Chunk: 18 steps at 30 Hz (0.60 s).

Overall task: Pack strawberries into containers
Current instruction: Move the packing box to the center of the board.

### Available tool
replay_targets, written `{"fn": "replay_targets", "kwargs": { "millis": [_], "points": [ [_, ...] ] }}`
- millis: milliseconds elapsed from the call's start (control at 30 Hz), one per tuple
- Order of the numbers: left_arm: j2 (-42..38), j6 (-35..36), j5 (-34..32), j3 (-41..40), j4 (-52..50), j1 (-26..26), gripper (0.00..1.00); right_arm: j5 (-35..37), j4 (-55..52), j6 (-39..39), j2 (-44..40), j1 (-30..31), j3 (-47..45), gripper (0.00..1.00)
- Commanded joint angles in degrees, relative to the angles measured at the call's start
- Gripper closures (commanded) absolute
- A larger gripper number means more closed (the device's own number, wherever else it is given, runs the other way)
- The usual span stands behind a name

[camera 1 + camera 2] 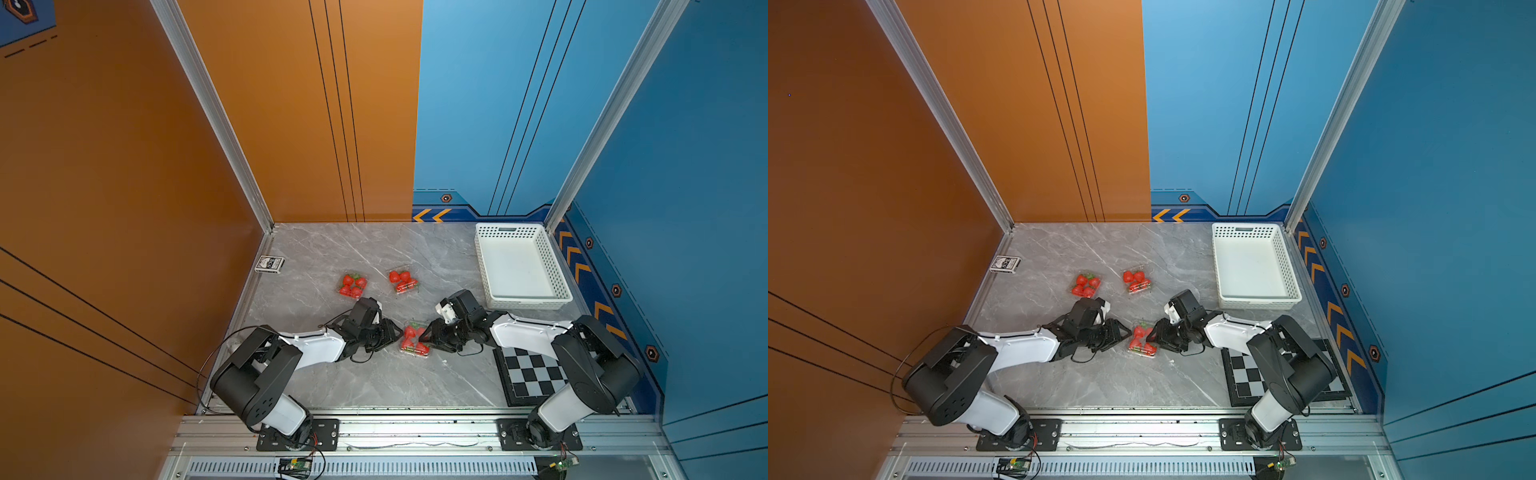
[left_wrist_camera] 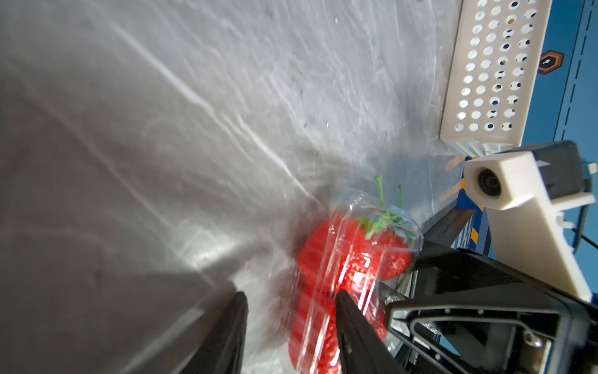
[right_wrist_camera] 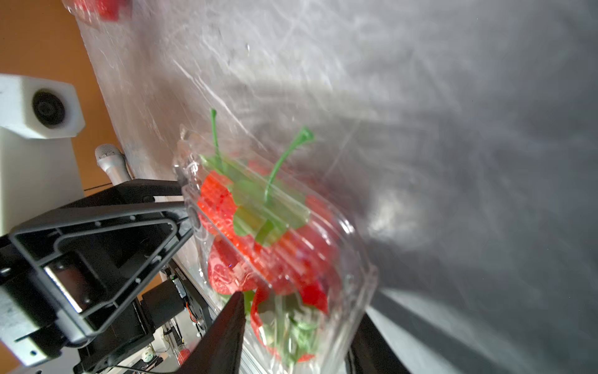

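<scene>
**Both top views, centre of the frame:** a clear ribbed container (image 1: pixel 415 341) lies on the grey worktop (image 1: pixel 374 386). It is filled with glossy red strawberries (image 3: pixel 291 259) with green caps and thin stems. The left tool (image 1: pixel 395 330) touches its side and the right tool (image 1: pixel 426 337) straddles it. Both sets of jaws are partly apart, and whether either grips cannot be told. Filled far containers (image 1: pixel 352 286) lie above.

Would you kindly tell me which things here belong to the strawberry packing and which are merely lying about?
Job:
near container
its strawberries
left far container, filled
right far container, filled

Lying about:
white basket
card box
checkerboard
</scene>
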Motion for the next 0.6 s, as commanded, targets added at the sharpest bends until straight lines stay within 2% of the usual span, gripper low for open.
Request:
{"fn": "replay_targets", "kwargs": {
  "millis": [0,167,300,567],
  "points": [
    [3.6,4.3,5.6,2.7,0.0,2.8,0.54,-1.5,3.4,-2.5,4.4,-1.5,5.0,0.51],
    [7.8,7.0,8.6,7.8,-0.2,7.1,0.54,-2.7,2.7,-4.2,11.7,-4.1,13.1,0.50],
    [9.4,8.0,9.3,9.5,-0.2,9.5,0.48,-2.6,-0.9,-5.9,15.4,-5.1,18.4,0.42],
    [4.0,8.9,8.1,4.2,-1.1,13.6,0.39,0.2,-6.2,-9.1,12.1,-7.0,17.7,0.25]
  ]
}}
